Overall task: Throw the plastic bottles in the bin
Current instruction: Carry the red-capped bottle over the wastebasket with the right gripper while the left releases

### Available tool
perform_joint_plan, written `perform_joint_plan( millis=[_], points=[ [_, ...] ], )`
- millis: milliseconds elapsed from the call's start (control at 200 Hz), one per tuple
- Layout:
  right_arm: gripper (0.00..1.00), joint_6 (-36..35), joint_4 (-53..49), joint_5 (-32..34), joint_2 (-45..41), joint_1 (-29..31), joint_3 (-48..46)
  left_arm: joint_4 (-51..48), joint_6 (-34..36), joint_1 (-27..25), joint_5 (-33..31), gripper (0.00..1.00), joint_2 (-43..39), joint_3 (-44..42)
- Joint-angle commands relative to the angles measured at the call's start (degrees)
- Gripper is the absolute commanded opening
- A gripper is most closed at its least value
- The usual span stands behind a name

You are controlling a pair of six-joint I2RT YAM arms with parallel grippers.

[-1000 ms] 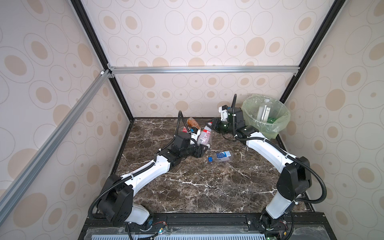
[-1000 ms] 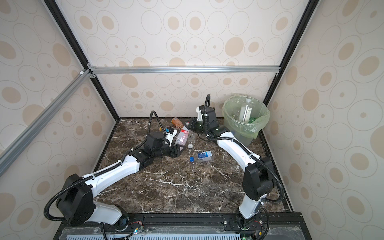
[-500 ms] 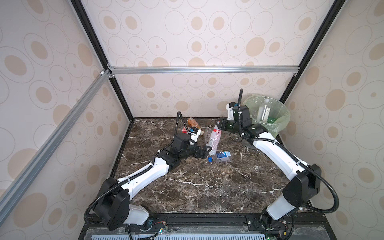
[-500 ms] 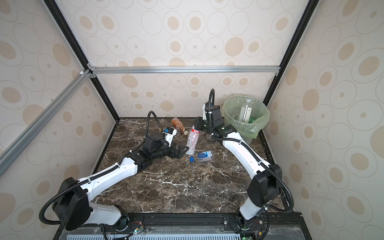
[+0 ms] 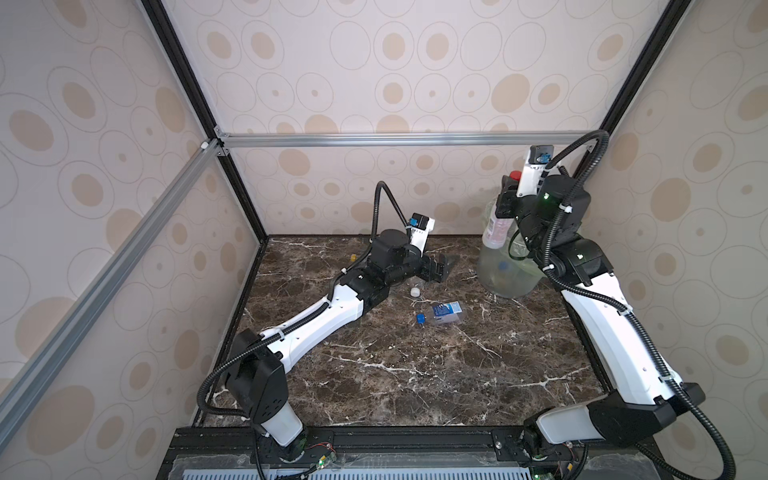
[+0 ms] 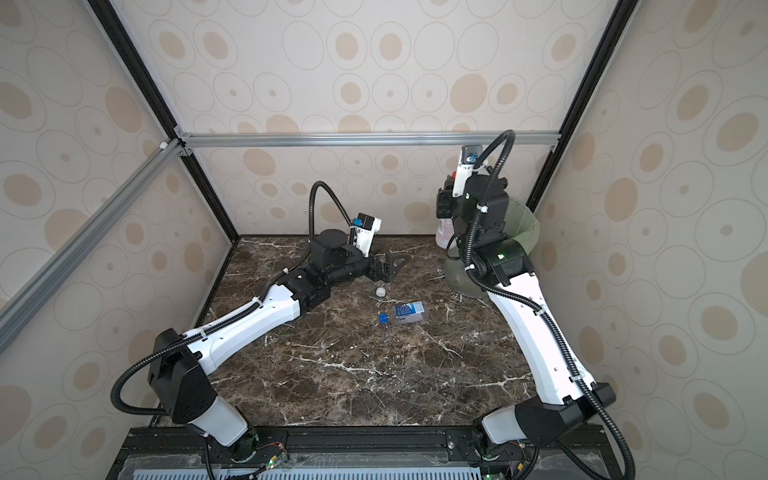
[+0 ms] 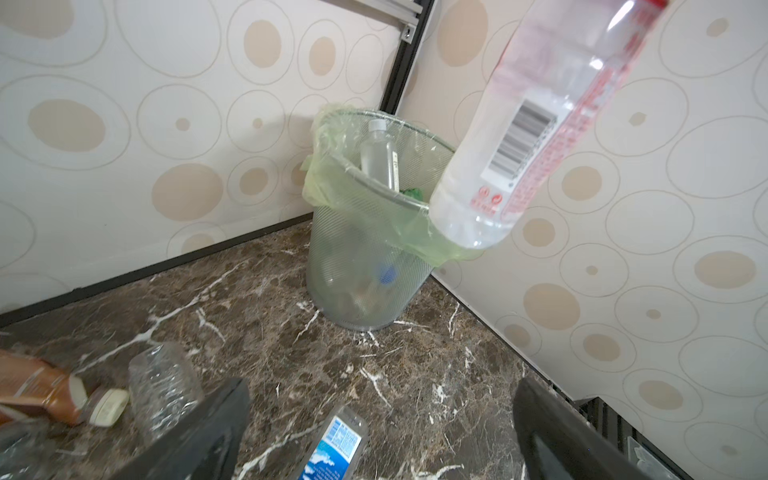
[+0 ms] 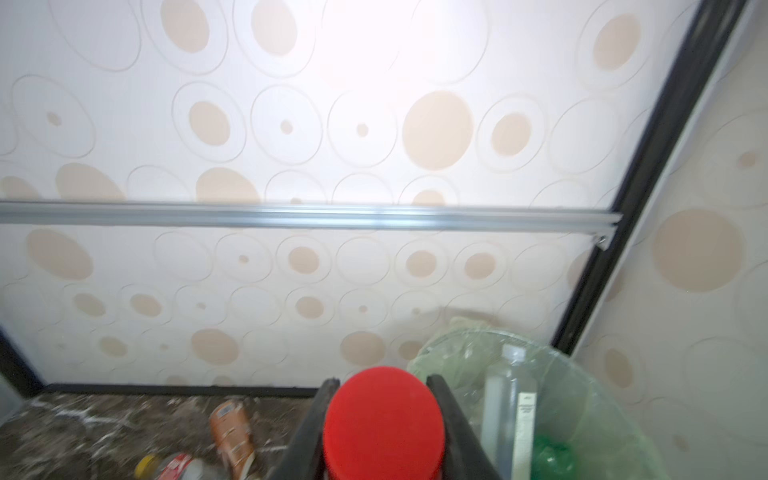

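A bottle (image 5: 495, 228) high by the bin (image 5: 505, 276)!
The right fingers (image 8: 457, 419) clamp its neck; left fingers (image 7: 199, 436) gape wide.

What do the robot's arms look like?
The left arm and right arm have white shells and black joints. The left gripper and right gripper are black. Ribbed black cable hoses loop along both. A green light glows on the right arm.

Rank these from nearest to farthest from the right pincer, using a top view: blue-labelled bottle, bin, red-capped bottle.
1. Red-capped bottle, gripped in the right pincer itself.
2. Bin, just below it in the back right corner.
3. Blue-labelled bottle, lying flat towards the middle.
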Motion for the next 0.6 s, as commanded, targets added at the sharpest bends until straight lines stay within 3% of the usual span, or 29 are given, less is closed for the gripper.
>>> perform_joint_plan(
  millis=[0,95,165,465,595],
  points=[
    [0.14,-14.21,12.19,9.02,-2.04,-0.04,0.97,0.74,2.4,-0.52,1.24,0.99,1.88,4.31],
    [0.14,-19.54,22.2,12.54,-3.55,-0.69,-0.94,0.31,3.27,-0.54,1.2,0.99,3.11,5.62],
    [0.14,-19.72,26.26,13.86,-4.04,-2.54,-1.65,-0.38,3.91,-0.52,1.0,0.99,3.8,6.51],
    [0.15,-8.44,23.93,14.26,-0.53,-10.69,0.45,-2.69,6.42,-0.52,-0.62,0.99,4.63,6.99],
    [0.17,-0.74,20.87,10.63,2.35,-13.97,-1.03,-3.13,6.73,-0.52,-1.08,0.99,4.9,6.56]
  ],
)
